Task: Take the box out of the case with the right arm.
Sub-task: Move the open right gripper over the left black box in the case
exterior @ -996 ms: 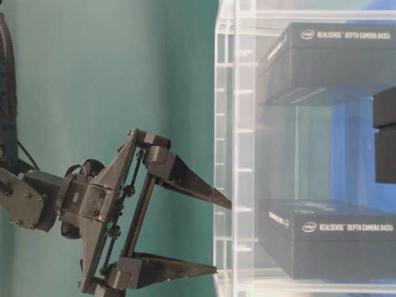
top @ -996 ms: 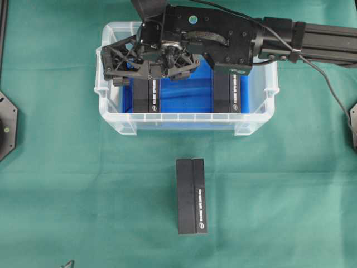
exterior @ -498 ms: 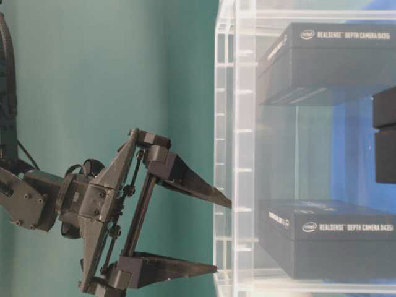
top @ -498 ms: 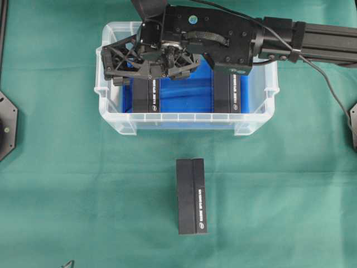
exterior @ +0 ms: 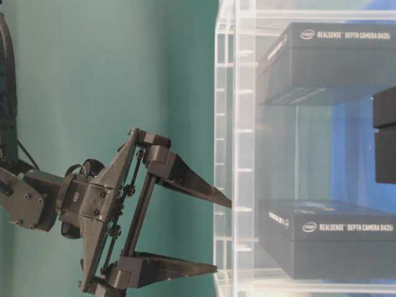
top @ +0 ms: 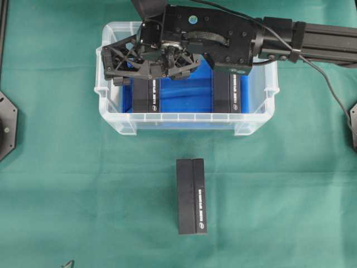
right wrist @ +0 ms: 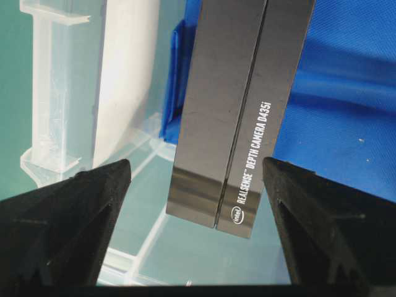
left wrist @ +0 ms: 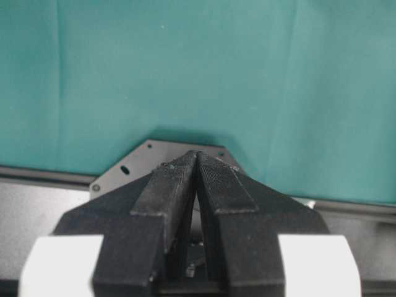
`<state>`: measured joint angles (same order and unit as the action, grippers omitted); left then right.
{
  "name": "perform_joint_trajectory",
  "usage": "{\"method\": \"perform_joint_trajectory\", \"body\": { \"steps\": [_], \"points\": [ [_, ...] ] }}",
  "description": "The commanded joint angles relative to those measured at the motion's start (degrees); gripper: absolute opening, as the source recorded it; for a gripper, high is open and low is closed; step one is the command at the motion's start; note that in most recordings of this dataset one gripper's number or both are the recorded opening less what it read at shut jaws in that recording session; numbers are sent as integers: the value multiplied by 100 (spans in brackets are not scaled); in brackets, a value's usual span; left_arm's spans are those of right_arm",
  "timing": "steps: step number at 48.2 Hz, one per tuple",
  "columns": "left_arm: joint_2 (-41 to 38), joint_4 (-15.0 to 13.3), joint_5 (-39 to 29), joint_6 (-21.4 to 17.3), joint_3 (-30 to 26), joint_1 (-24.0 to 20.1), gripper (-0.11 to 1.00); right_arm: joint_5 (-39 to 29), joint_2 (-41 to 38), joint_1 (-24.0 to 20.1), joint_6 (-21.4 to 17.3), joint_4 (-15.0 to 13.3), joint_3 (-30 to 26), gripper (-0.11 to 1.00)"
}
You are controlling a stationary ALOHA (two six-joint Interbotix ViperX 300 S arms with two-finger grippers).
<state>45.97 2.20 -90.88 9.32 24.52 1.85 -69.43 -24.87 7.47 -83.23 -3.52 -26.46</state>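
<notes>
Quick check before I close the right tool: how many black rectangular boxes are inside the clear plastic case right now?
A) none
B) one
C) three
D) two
D: the overhead view shows two black rectangular boxes standing in the clear plastic case, the left box under the open right tool and the right box; the third box lies outside on the green cloth.
</notes>
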Motion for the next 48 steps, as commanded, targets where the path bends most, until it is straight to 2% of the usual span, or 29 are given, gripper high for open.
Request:
{"method": "perform_joint_trajectory", "body": {
  "steps": [1, 48],
  "points": [
    [-18, 9, 18, 0, -158, -18, 0, 9, 132, 0, 0, -18, -141, 90],
    [-18, 9, 18, 0, -158, -9, 0, 18, -26, 44, 35, -202, -132, 90]
  ]
}}
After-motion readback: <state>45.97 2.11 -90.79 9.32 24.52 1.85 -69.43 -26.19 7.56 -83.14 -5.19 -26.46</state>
